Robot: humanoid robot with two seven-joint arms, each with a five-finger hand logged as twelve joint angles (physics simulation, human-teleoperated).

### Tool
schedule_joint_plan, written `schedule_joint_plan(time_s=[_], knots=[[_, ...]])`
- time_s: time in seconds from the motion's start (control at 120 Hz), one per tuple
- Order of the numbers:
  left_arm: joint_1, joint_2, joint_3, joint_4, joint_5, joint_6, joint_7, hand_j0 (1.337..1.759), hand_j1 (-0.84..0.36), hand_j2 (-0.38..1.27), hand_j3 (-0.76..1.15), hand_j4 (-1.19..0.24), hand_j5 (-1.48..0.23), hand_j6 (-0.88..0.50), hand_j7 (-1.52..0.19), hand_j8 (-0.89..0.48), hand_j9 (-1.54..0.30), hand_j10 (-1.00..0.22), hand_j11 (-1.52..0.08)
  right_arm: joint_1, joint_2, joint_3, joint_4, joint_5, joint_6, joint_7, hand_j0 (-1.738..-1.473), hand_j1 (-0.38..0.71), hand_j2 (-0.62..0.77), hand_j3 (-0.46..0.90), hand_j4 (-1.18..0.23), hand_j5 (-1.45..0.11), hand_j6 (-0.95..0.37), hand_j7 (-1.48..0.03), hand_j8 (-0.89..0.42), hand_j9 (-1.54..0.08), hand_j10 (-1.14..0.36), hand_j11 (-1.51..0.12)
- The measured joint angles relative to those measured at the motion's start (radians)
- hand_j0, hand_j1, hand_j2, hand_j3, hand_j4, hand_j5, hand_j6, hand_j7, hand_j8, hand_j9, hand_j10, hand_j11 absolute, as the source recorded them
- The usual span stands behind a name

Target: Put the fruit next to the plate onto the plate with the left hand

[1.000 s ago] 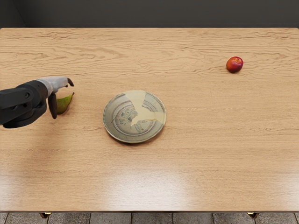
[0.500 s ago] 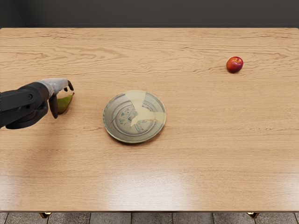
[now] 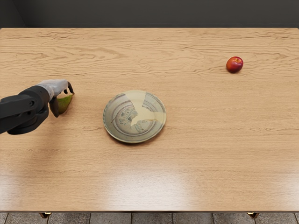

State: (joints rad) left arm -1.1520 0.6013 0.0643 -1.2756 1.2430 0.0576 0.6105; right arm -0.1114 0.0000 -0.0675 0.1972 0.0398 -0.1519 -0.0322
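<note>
Wooden tabletop (image 3: 187, 163) carries a bare patterned plate (image 3: 134, 116) at centre. Near the left edge, I see my left hand (image 3: 57, 91) curled around the green pear (image 3: 65, 101), tighter than half a second ago.

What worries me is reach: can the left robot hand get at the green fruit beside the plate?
Probably yes: the left robot hand sits right over the green fruit, partly covering it, with nothing between them; the plate lies apart.

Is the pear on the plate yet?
No, off it. The plate is bare; the green pear is on its left, by the left hand.
</note>
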Motion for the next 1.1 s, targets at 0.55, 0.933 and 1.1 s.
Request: schedule_joint_plan(time_s=[0.55, 0.933, 1.1], knots=[[0.005, 0.0, 0.025, 0.001, 0.011, 0.013, 0.001, 1.656, -0.19, 0.22, 0.0, -0.32, -0.64, -0.31, -0.65, -0.48, -0.64, -0.49, -0.64, -0.002, 0.0, 0.0, 0.0, 0.0, 0.0, 0.0, -1.658, -0.31, -0.01, 0.0, -0.03, -0.04, -0.03, -0.04, -0.03, -0.04, -0.03, -0.04], [0.007, 0.0, 0.04, 0.006, 0.031, 0.028, 0.003, 1.646, -0.26, 0.34, 0.0, -0.19, -0.9, -0.23, -0.9, -0.43, -0.88, -0.61, -0.88, -0.002, 0.0, 0.0, 0.0, 0.0, 0.0, 0.0, -1.658, -0.31, -0.01, 0.0, -0.03, -0.04, -0.03, -0.04, -0.03, -0.04, -0.03, -0.04], [0.008, 0.001, 0.067, 0.008, 0.038, 0.064, 0.003, 1.645, -0.28, 0.44, 0.0, -0.19, -0.92, -0.24, -0.91, -0.42, -0.91, -0.62, -0.9, -0.003, 0.0, 0.0, 0.0, 0.0, 0.0, 0.0, -1.658, -0.31, -0.01, 0.0, -0.03, -0.04, -0.03, -0.04, -0.03, -0.04, -0.03, -0.04]])
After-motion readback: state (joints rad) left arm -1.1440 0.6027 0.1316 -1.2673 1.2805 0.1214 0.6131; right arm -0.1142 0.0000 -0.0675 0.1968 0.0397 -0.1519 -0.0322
